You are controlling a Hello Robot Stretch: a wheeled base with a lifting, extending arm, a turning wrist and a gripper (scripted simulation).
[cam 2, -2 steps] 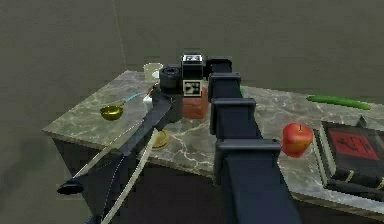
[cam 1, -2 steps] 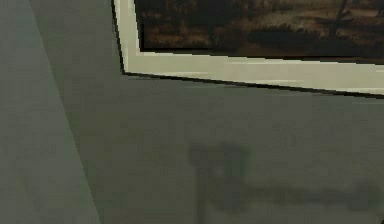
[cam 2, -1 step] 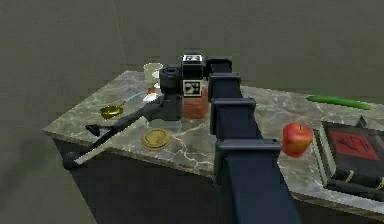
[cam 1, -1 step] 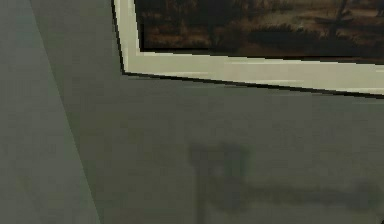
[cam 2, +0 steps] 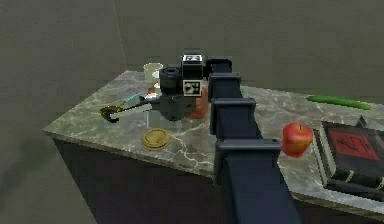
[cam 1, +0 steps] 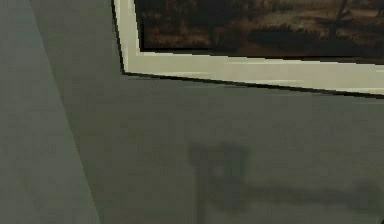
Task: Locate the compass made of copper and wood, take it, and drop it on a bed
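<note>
A small round copper-brown disc (cam 2: 155, 139), which may be the compass, lies flat on the marble-topped counter (cam 2: 90, 115) near its front edge. The dark arm (cam 2: 235, 125) reaches out over the counter. My gripper (cam 2: 120, 110) points toward the arm side view's left, a little beyond and left of the disc. Small pale shapes lie on the top by the fingers (cam 2: 133, 104), so I cannot tell whether the gripper holds anything.
On the counter are a white cup (cam 2: 153, 71) at the back, a reddish thing (cam 2: 200, 106) behind the arm, a red apple (cam 2: 297, 138), a dark book (cam 2: 352, 156) and a long green thing (cam 2: 340, 100). In the forward view a framed picture (cam 1: 250, 40) hangs on a close grey wall.
</note>
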